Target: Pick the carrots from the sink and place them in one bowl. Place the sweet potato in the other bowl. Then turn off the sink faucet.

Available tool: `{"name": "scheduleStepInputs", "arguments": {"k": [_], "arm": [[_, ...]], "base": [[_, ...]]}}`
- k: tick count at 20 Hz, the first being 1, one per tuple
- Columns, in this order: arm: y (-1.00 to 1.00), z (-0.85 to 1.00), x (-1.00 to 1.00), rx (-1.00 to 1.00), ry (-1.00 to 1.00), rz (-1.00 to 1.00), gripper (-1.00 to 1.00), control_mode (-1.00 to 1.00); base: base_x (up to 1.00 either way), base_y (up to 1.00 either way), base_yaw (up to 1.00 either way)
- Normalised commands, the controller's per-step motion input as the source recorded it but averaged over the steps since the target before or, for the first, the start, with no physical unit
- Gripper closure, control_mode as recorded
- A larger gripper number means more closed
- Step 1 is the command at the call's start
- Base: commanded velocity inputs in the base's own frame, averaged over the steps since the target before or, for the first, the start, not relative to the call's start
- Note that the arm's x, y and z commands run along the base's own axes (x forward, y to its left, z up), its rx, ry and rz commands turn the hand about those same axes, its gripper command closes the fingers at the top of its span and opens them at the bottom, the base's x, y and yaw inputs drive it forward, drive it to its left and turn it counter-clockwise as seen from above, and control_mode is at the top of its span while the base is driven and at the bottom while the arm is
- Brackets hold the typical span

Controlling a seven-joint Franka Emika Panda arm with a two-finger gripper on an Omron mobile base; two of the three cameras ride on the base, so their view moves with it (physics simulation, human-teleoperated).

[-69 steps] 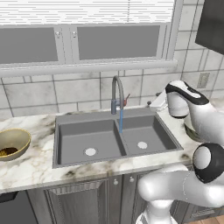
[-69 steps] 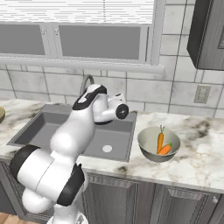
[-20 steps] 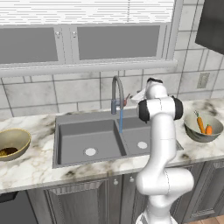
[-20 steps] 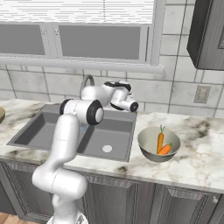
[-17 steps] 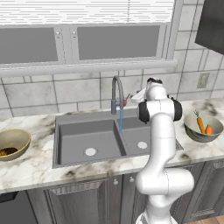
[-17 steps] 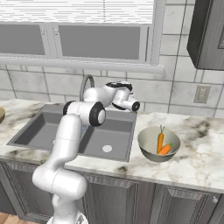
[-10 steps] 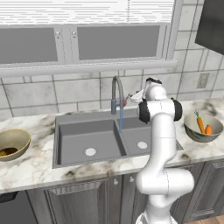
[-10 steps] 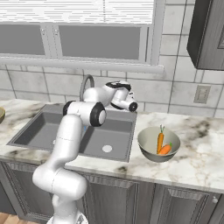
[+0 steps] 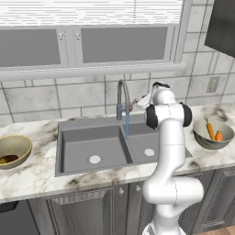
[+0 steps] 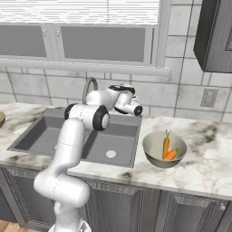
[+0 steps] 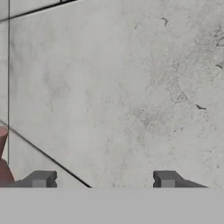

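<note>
Two carrots (image 9: 211, 131) lie in the grey bowl (image 9: 204, 140) on the counter at the right, seen again as carrots (image 10: 166, 147) in the bowl (image 10: 152, 152). At the far left stands the tan bowl (image 9: 18, 144) with the dark sweet potato (image 9: 8, 159) inside. The faucet (image 9: 121, 96) arches over the sink (image 9: 92, 137), and a blue stream falls from its spout. My gripper (image 9: 138, 101) hovers just right of the faucet's red-tipped lever (image 9: 131, 106). In the hand view my gripper (image 11: 103, 179) is open, facing the tiled wall, with the lever (image 11: 3, 153) at its left edge.
The tiled backsplash and window sill rise right behind the faucet. A wall outlet (image 10: 207, 97) sits above the counter to the right. Dark upper cabinets (image 10: 215, 36) hang at the right. Marble counter runs on both sides of the sink (image 10: 41, 129).
The arm has swung from the right side of the counter over to the faucet lever. Over the last second the hand has barely shifted, and the water keeps running.
</note>
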Motion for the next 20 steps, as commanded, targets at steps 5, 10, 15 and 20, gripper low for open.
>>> {"name": "scheduleStepInputs", "arguments": {"k": [5, 10, 15, 20], "arm": [[0.74, 0.02, 0.21, 0.0, -0.01, 0.18, -1.0, -1.0], [0.97, 0.22, 0.17, 0.0, -0.07, 0.03, -1.0, -1.0], [1.0, 0.36, 0.07, -0.03, -0.06, 0.0, -1.0, -1.0], [0.95, 0.79, 0.11, -0.01, 0.0, 0.0, -1.0, -1.0]], "base": [[0.0, 0.0, 0.0], [0.0, 0.0, 0.0], [0.0, 0.0, 0.0], [0.0, 0.0, 0.0]]}}
